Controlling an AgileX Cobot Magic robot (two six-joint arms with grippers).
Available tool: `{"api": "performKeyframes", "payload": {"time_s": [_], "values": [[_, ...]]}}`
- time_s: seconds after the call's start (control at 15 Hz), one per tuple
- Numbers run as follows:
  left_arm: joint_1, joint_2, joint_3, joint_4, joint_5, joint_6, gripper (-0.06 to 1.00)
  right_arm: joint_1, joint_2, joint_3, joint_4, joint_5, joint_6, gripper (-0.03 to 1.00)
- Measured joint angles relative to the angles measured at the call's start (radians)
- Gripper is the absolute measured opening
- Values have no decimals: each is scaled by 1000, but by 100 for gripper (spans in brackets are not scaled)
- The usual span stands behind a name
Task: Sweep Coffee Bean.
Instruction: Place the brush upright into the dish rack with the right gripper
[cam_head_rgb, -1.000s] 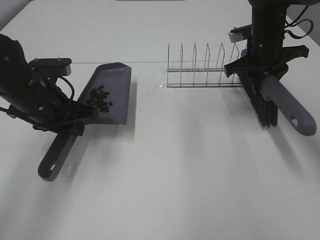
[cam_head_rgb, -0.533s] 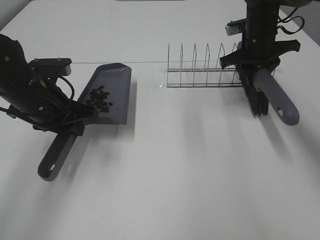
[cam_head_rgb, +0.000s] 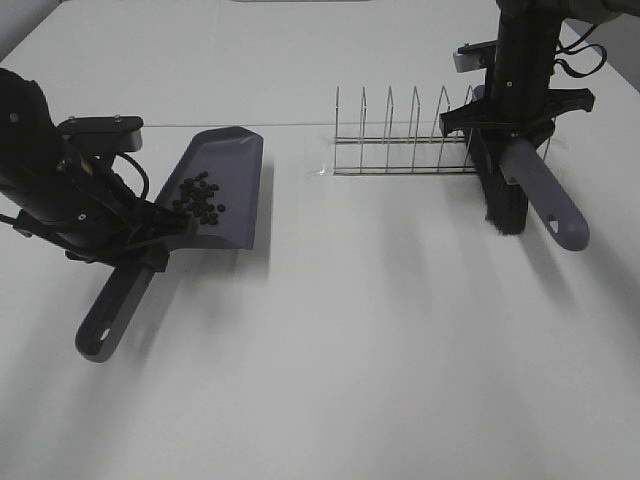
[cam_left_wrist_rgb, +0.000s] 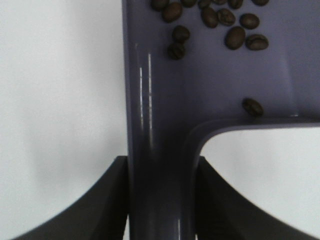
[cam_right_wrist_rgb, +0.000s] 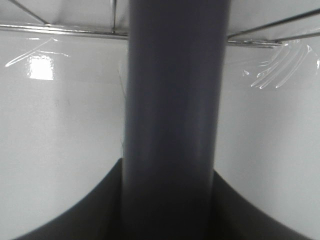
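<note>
From the high camera there is one chrome wire rack (cam_head_rgb: 400, 170) with six upright dividers showing, standing on a plain white table (cam_head_rgb: 350, 350) that fills most of the view; little of the room beyond it can be seen. Well to the left of the rack lies one grey-violet plastic dustpan (cam_head_rgb: 238, 165). Its long axis runs from the handle, on the side away from the rack, up to a mouth that points toward the far edge of the table. One loose patch of small dark oval coffee beans (cam_head_rgb: 198, 196), roughly twenty and too small to count exactly, lies in the middle of the pan, with no clear long axis of its own. The left gripper (cam_head_rgb: 145, 252) is clamped on the pan's handle. At the rack's right end the right gripper (cam_head_rgb: 515, 120) grips one brush (cam_head_rgb: 535, 195). Its grey handle slants down and away from the rack, and its black bristles hang toward the table, touching it or not I cannot tell. In the left wrist view the dark fingers (cam_left_wrist_rgb: 107, 205) press both sides of the dustpan (cam_left_wrist_rgb: 160, 125) handle. About a dozen coffee beans (cam_left_wrist_rgb: 235, 37) show on the floor of the pan, one of them apart by the rear wall. In the right wrist view the right gripper (cam_right_wrist_rgb: 170, 200) is closed around the brush (cam_right_wrist_rgb: 172, 100) handle, with the rack's wires (cam_right_wrist_rgb: 65, 31) just behind it over the glossy table (cam_right_wrist_rgb: 60, 125).
</note>
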Motion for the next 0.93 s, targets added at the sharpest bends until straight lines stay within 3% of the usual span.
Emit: {"api": "performKeyframes", "payload": {"time_s": [0.53,0.6,0.73,0.93], "values": [[0,0,0,0,1,0,36,-1,50,-128,-5,0,20,35],[0,0,0,0,1,0,36,-2,52,-128,-3,1,20,41],[0,0,0,0,1,0,36,-2,52,-128,4,1,20,64],[0,0,0,0,1,0,36,-2,50,-129,10,1,21,72]]}}
